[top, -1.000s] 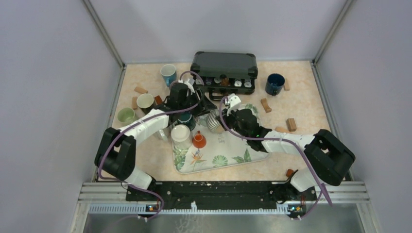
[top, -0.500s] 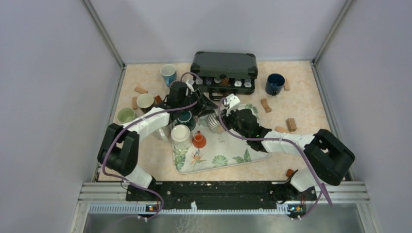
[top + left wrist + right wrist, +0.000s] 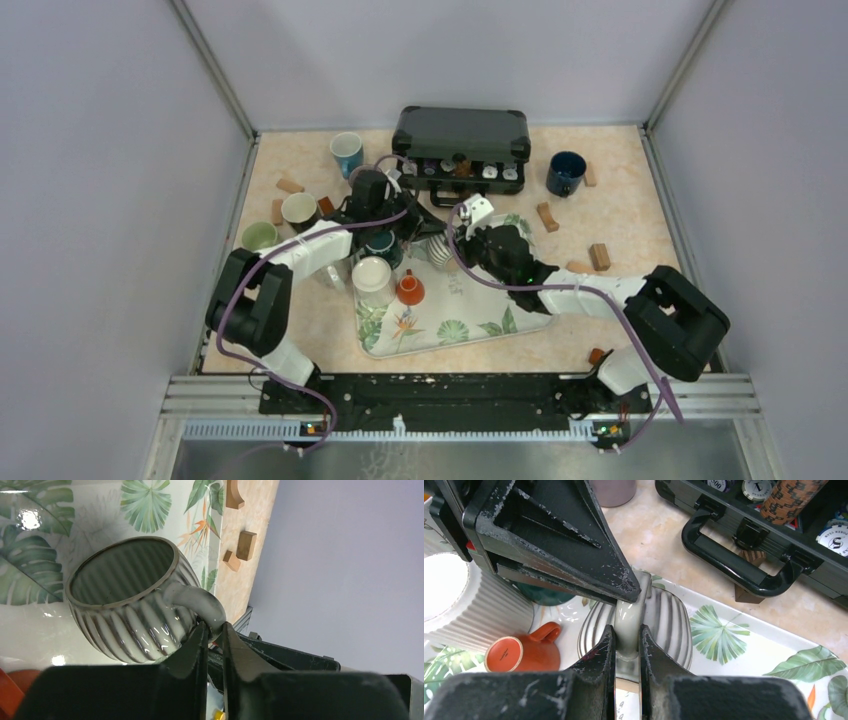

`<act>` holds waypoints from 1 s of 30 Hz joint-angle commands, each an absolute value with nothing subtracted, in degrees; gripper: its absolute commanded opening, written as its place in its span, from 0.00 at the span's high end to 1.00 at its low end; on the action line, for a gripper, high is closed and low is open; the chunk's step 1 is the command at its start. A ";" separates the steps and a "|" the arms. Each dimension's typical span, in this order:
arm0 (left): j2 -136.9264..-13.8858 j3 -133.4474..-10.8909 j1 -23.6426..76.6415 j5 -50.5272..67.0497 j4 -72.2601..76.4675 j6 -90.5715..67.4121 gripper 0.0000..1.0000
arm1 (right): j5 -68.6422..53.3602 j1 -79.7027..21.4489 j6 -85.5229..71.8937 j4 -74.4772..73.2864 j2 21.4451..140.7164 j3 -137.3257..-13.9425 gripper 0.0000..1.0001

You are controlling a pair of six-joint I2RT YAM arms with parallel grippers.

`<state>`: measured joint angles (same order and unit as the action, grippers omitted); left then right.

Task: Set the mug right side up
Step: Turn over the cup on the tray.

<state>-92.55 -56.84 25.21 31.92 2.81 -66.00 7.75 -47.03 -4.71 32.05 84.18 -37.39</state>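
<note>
Left wrist, left end effector (image 3: 214,631) pinching mug (image 3: 131,611) handle, right end effector (image 3: 626,641) likewise

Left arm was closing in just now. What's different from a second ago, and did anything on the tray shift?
The left gripper has closed from wide open onto the handle of the striped mug, and that arm shifted slightly toward the tray. The right gripper stayed clamped on the same handle. The mug, the white cup and the case show no visible move.
</note>
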 commanded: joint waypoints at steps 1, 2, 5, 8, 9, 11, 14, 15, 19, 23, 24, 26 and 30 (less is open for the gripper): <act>-92.41 -56.69 24.95 32.49 5.44 -66.34 0.88 | 8.51 -47.02 -2.99 34.88 85.48 -36.55 1.00; -92.40 -56.65 24.93 32.44 5.22 -66.29 0.92 | 8.66 -47.02 -2.88 34.86 85.51 -36.68 1.00; -92.21 -56.54 24.94 32.15 4.70 -66.36 1.00 | 9.33 -47.02 -2.58 35.34 85.78 -36.82 0.91; -91.67 -56.15 25.00 31.62 4.05 -66.71 1.00 | 10.48 -47.10 -2.33 35.86 86.37 -37.15 0.78; -91.35 -55.90 25.04 31.45 4.00 -66.97 1.00 | 10.91 -47.11 -2.30 36.24 86.60 -37.21 0.72; -90.75 -55.26 25.11 31.11 3.85 -67.65 1.00 | 12.03 -47.26 -2.31 37.13 87.18 -37.47 0.60; -90.16 -54.45 25.22 30.55 4.15 -68.75 1.00 | 14.06 -47.94 -1.66 38.58 88.70 -38.41 0.50; -90.10 -54.38 25.29 30.50 4.13 -69.00 1.00 | 14.44 -48.08 -1.50 38.96 89.23 -38.81 0.47; -89.66 -53.59 25.43 30.33 4.73 -69.76 1.00 | 14.43 -48.14 -1.79 39.50 91.88 -40.92 0.44; -89.54 -53.04 25.62 30.89 6.03 -70.18 1.00 | 13.38 -48.18 -3.73 39.49 93.42 -42.33 0.43; -89.53 -52.88 25.66 31.14 6.34 -70.26 1.00 | 13.03 -48.18 -4.29 39.20 93.74 -42.74 0.45; -89.45 -52.63 25.75 31.39 6.98 -70.51 1.00 | 12.23 -48.16 -5.53 39.33 94.35 -43.14 0.47; -89.21 -52.22 26.00 31.92 7.76 -70.90 1.00 | 10.57 -48.00 -7.94 40.30 95.53 -43.55 0.48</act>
<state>-91.33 -53.58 24.56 27.99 6.85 -70.37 12.60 -47.51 -5.02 40.05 92.75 -41.39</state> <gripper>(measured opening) 0.026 0.533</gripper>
